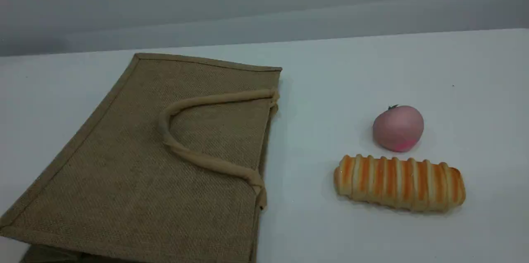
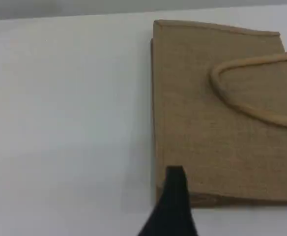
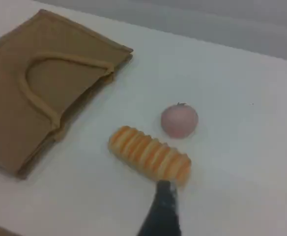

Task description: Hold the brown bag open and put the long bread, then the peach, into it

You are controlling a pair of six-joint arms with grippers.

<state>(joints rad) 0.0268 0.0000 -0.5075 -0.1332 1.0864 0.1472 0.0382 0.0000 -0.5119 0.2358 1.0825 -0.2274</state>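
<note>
Brown bag (image 1: 136, 163) flat at 8 o'clock; long bread (image 1: 399, 183) at 4, peach (image 1: 398, 128) at its 12. Left gripper (image 2: 175, 196), right gripper (image 3: 164, 199) both closed, holding nothing.

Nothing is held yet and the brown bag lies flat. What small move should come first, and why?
Probably lower the left fingers onto the loop handle of the brown bag and grasp it. The bag lies flat, mouth shut, so the long bread and the peach beside it cannot go in yet.
</note>
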